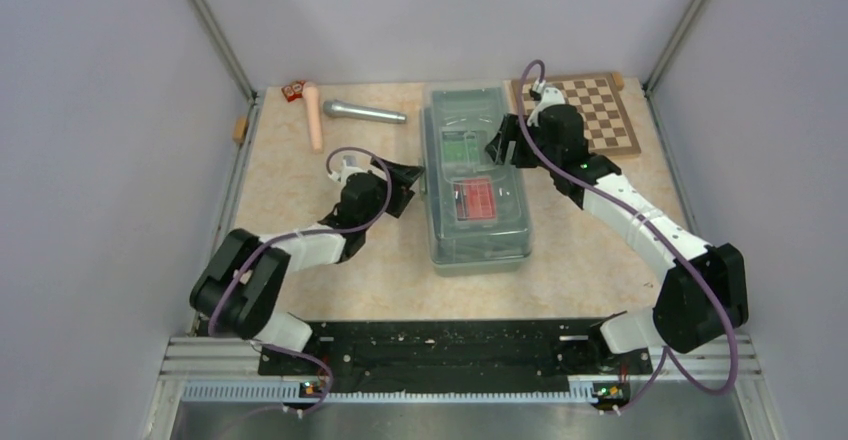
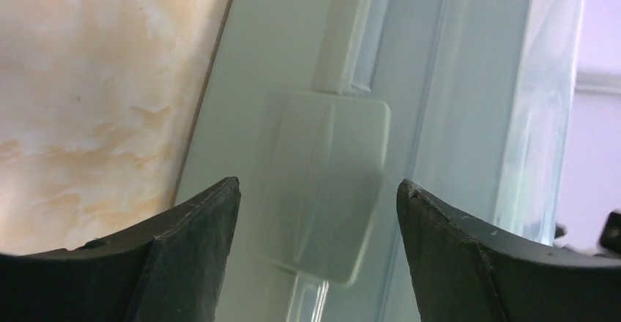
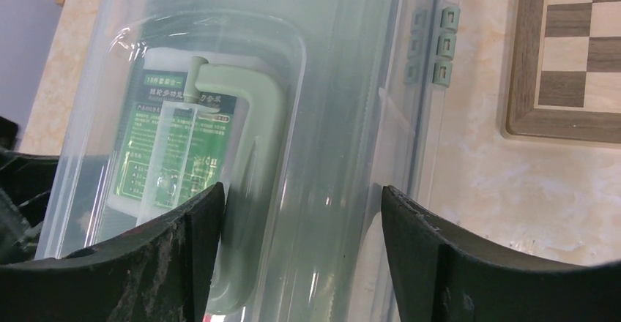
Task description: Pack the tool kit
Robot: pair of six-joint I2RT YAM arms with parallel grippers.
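Observation:
The sage-green tool kit (image 1: 478, 235) lies in the middle of the table with its translucent lid down. Through the lid show a green box (image 1: 460, 145) and a red box (image 1: 475, 200). My left gripper (image 1: 405, 188) is at the box's left side, open, its jaws either side of a translucent latch (image 2: 326, 183) without touching it. My right gripper (image 1: 503, 145) is open over the lid's right edge; its jaws straddle the rim beside the green carrying handle (image 3: 253, 154). The green box (image 3: 176, 143) shows under the lid. Pliers and screwdrivers are hidden.
A wooden chessboard (image 1: 592, 110) lies at the back right, close to the box's hinges (image 3: 439, 44). A silver microphone (image 1: 363, 112), a peach-coloured rod (image 1: 314, 115) and small red pieces (image 1: 293, 90) lie at the back left. Metal frame posts bound the sides.

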